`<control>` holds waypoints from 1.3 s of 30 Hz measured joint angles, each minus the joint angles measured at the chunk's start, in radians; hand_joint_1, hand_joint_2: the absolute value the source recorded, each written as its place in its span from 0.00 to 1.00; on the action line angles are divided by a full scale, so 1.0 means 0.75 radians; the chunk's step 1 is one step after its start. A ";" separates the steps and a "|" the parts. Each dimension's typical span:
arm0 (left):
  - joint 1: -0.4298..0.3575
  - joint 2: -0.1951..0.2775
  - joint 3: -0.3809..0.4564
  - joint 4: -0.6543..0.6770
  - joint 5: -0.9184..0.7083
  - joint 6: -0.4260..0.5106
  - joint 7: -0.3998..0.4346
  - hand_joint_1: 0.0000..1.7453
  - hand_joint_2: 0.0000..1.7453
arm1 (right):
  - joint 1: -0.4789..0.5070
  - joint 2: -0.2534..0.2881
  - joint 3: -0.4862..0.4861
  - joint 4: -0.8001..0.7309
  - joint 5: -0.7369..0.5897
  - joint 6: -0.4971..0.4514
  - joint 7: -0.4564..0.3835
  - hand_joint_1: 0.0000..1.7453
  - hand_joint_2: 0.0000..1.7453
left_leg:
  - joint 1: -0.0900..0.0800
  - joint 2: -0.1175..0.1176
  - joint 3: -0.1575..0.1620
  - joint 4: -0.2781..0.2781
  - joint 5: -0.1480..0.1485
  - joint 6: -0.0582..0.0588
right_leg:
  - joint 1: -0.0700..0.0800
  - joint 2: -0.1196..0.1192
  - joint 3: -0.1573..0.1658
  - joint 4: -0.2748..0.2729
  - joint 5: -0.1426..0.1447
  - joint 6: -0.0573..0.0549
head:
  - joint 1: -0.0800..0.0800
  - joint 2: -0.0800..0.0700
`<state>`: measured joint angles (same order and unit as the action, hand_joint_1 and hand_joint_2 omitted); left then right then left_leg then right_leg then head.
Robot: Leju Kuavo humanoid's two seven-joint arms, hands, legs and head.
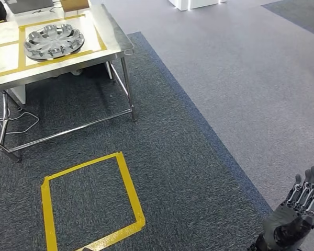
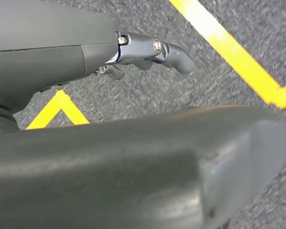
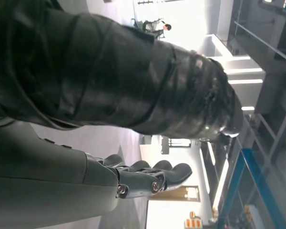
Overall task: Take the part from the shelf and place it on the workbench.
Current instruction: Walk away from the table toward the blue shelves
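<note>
Spread and empty, my right hand (image 1: pixel 295 217) and left hand (image 2: pixel 148 47) hang free because the part (image 1: pixel 54 41) already rests near the workbench's (image 1: pixel 115 44) right edge.

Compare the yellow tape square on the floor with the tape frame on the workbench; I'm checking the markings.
The floor square lies on dark carpet, while the workbench frame sits on a pale metal top. The floor square holds nothing; the workbench frame surrounds a silver wheel cover. The floor square runs out of the picture at the bottom, and the workbench frame is wholly in view. Both are yellow tape outlines with straight sides.
</note>
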<state>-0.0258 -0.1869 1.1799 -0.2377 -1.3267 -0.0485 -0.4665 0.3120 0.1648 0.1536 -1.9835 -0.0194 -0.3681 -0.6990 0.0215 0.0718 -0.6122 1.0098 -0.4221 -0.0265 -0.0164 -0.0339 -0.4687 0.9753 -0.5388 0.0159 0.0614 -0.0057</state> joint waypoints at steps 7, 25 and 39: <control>0.006 0.001 0.000 0.000 0.000 0.002 0.000 0.00 0.00 | 0.000 0.000 0.001 0.002 0.000 0.000 0.000 0.00 0.00 | -0.020 -0.086 0.006 0.335 -0.235 0.023 | 0.029 0.066 -0.145 0.017 0.121 -0.041 | -0.022 0.000; -0.005 0.001 0.001 -0.006 -0.006 -0.008 -0.003 0.00 0.00 | -0.013 -0.004 0.021 0.011 -0.007 -0.030 0.000 0.00 0.00 | -0.034 -0.043 0.031 -0.047 0.004 0.072 | -0.017 0.041 -0.071 0.202 0.029 0.059 | -0.018 0.000; 0.005 0.001 0.004 -0.009 -0.008 -0.008 -0.004 0.00 0.00 | -0.017 -0.006 0.032 0.023 -0.006 -0.030 0.000 0.00 0.00 | -0.025 -0.085 0.059 0.244 -0.167 0.033 | 0.025 0.043 -0.132 0.022 0.097 -0.032 | -0.052 0.000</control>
<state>-0.0217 -0.1865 1.1830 -0.2445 -1.3325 -0.0542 -0.4697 0.2990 0.1606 0.1775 -1.9661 -0.0236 -0.3902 -0.6989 0.0028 0.0077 -0.5676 1.1931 -0.5477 -0.0019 0.0021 -0.0018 -0.5674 0.9916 -0.4662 -0.0084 0.0224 -0.0057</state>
